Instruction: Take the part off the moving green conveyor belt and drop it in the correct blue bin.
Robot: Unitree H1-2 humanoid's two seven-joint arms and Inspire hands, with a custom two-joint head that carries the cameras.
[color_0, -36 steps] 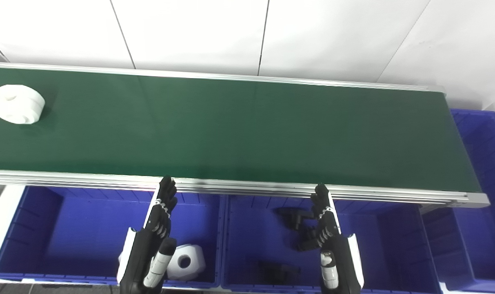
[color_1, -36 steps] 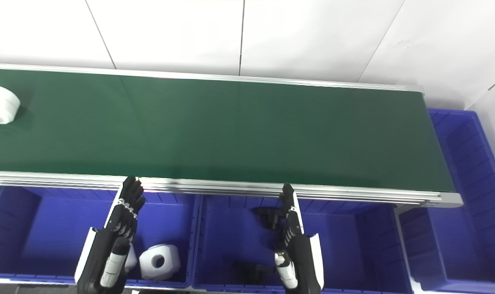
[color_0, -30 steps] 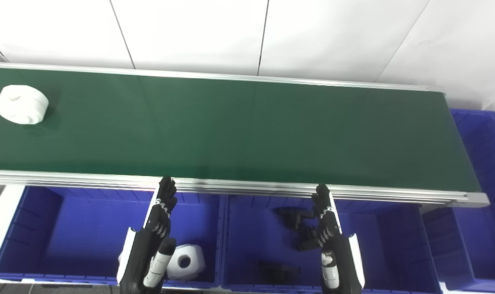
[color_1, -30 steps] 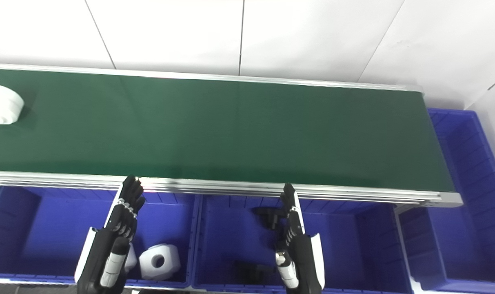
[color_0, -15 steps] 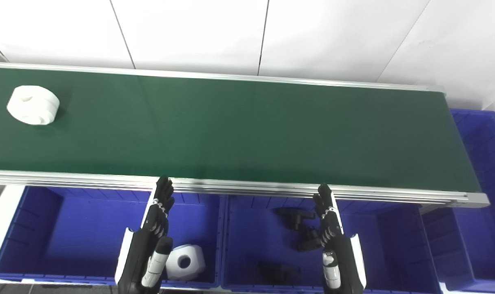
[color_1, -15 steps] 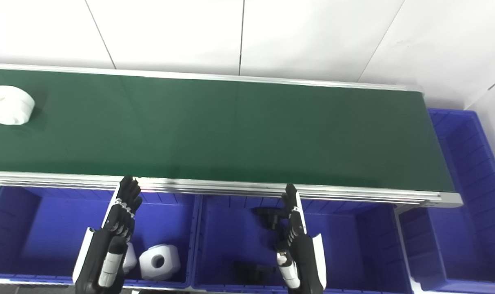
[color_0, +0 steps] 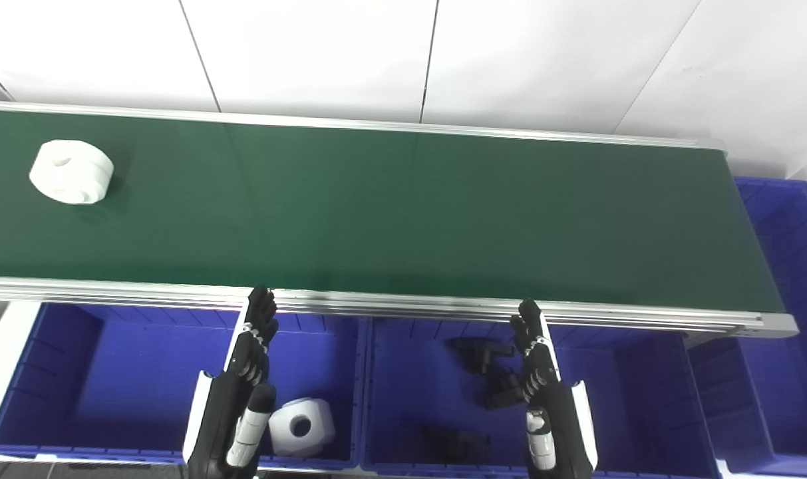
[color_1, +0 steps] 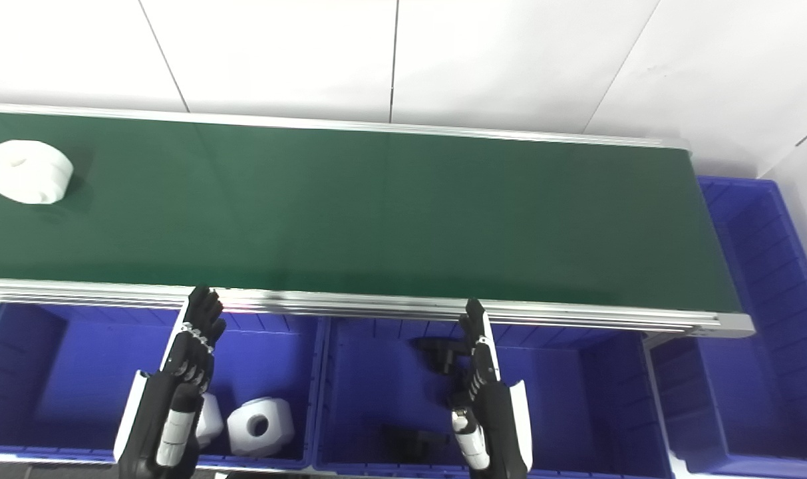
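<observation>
The left hand (color_0: 240,379) is seen in the left eye view raised over the left blue bin (color_0: 84,379), its fingers stretched straight and held together, with nothing held; its fingertips reach up to the near metal rail (color_0: 390,305) of the belt. The right hand (color_0: 543,386) is shown likewise flat and empty over the middle blue bin (color_0: 643,399), fingers extended toward the same rail. The white round part (color_0: 71,171) is found lying on the green belt (color_0: 403,213) at its far left, well apart from both hands. A white block with a hole (color_0: 300,426) is seen in the left bin just beside the left hand, and black parts (color_0: 483,352) are seen in the middle bin next to the right hand. A further blue bin (color_0: 786,266) is placed at the right end of the belt. In the right eye view the left hand (color_1: 177,386) is again shown open and empty above the left bin (color_1: 44,372), and the right hand (color_1: 486,399) open above the middle bin (color_1: 596,399). The white part (color_1: 28,171) is seen near the left edge, on the belt (color_1: 376,213). Two white pieces (color_1: 260,417) are made out in the left bin, one partly hidden behind the left hand.
</observation>
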